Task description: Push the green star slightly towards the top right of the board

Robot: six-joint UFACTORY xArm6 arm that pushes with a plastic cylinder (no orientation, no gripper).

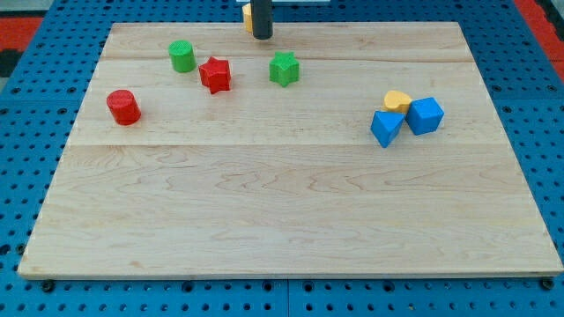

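The green star [284,68] lies on the wooden board [291,202] near the view's top, a little left of centre. My tip [263,37] is at the board's top edge, above and slightly left of the green star, with a gap between them. An orange block [248,17] shows partly behind the rod.
A red star [214,75] lies left of the green star, a green cylinder [181,56] beyond it, and a red cylinder [123,107] at the far left. At the right, a yellow block [397,100] touches a blue block [385,128] and a blue cube [424,115].
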